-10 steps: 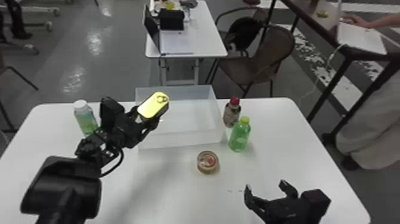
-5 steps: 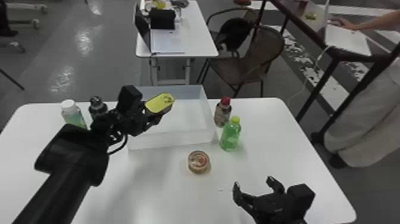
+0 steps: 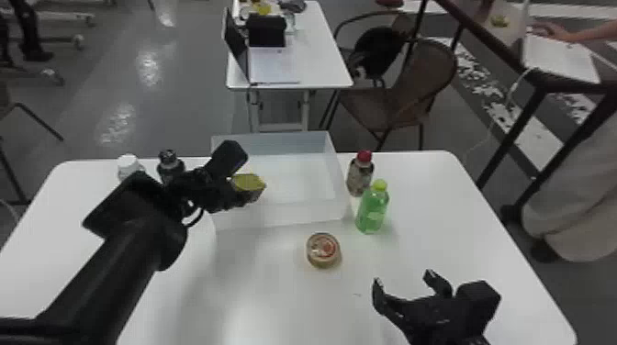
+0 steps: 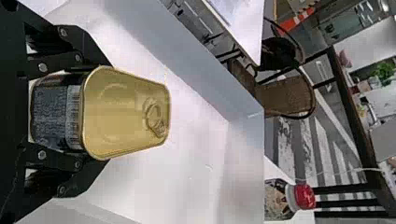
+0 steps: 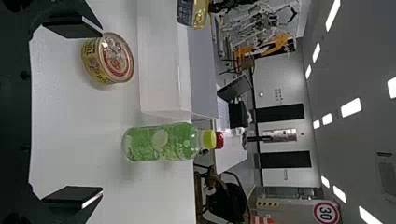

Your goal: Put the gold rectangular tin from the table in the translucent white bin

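As we look through the head view, the left gripper (image 3: 241, 180) has the gold tin (image 3: 250, 182) between its opening fingers, at the left part of the translucent white bin (image 3: 284, 215). Just to the bin's right stands a red-capped bottle (image 3: 360, 176), with a green bottle (image 3: 373, 208) nearer, and a round can (image 3: 322, 250) sits on the table (image 3: 440, 229) at the bin's near side. Over on the left, a white-capped bottle (image 3: 128, 166) stands beside a dark bottle (image 3: 170, 167). And there's the right gripper (image 3: 405, 281), near right, fingers spread and holding nothing!

Across to the left wrist view: the fingers opening from the tin's sides, ring-pull lid in plain sight.

Now the right wrist view: spread fingers again, the round can close to one, the green bottle upright beyond them.
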Controlling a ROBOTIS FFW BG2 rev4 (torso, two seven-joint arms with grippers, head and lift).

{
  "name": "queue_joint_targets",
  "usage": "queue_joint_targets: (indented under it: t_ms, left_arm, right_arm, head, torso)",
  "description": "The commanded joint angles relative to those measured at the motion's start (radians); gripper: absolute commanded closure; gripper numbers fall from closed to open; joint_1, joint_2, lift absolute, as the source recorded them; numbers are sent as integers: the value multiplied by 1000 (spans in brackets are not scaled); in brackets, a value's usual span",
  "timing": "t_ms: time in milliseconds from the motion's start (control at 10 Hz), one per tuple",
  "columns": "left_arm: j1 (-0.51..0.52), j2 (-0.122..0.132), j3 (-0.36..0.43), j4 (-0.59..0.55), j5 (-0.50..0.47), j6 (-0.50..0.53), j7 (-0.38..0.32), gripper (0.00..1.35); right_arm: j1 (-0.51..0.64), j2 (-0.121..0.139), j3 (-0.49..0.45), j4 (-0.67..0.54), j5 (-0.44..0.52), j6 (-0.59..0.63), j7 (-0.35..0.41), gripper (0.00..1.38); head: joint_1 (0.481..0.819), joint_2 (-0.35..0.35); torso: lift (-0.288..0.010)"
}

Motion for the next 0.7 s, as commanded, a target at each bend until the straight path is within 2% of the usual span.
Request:
queue_joint_targets:
  t_ms: [0,100,300,400,600]
  left_arm:
    - [-2,-3,-27,1,-25,-37,13,231]
    - [-7,-3,-30,1,-30,-65,17,94]
    - [5,-3,-31,-22,18,-99,-7,113]
    - [54,-3,-19,-79,90,-102,-23,113]
    - [241,1,53,-309,231,-105,-29,114]
  right_arm:
    - [2,0,-2,1,-5,0,3,105]
    - [7,0,-3,1,-8,-3,7,105]
    - [22,0,-12,-10,-14,-3,10,105]
    - [24,-3,-14,-13,-14,-3,11,105]
    - [28,-17,-15,-25,-17,-3,11,105]
  head:
    - [695,-80]
    - [695,-84]
    - [695,-99]
    - [695,-103]
    - [695,-121]
  torso:
    - [-28]
    - [-28]
    - [-28]
    - [-28]
    - [-28]
